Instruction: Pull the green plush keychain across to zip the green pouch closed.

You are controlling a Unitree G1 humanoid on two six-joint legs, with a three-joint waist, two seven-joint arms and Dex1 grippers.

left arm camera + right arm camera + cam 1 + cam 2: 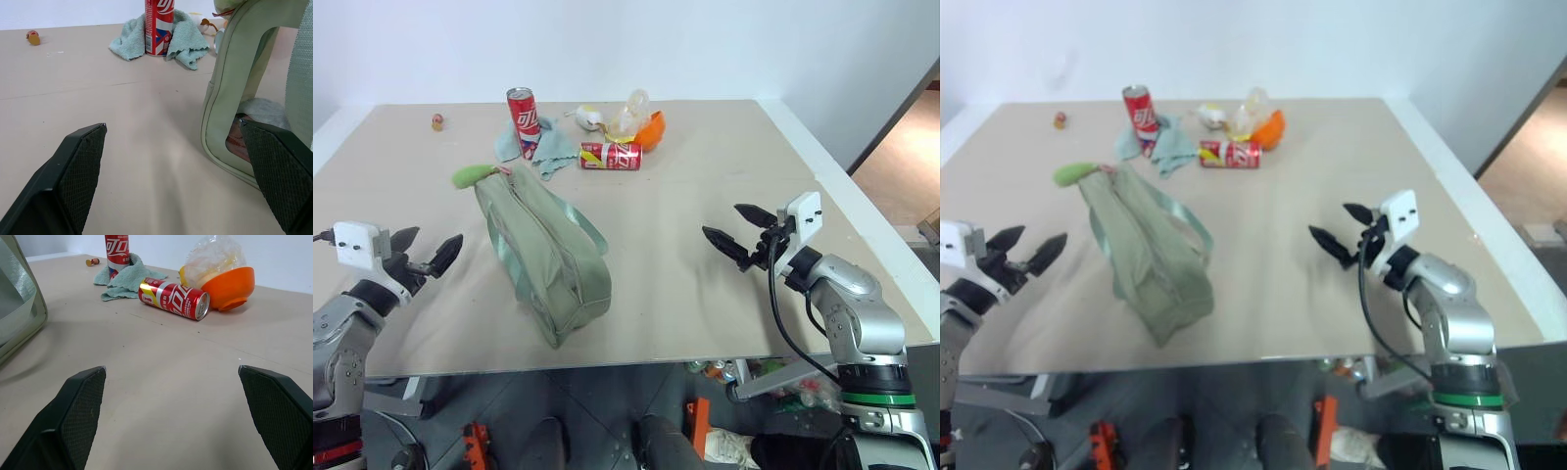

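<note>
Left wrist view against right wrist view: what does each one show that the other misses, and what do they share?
Left wrist view: the pouch's clear window side, with something grey and something brown inside it. Right wrist view: a red can lying on its side and an orange bowl holding a clear plastic bag. Shared: the upright red can, the teal cloth around it, and a small red-and-yellow object on the table.
</note>
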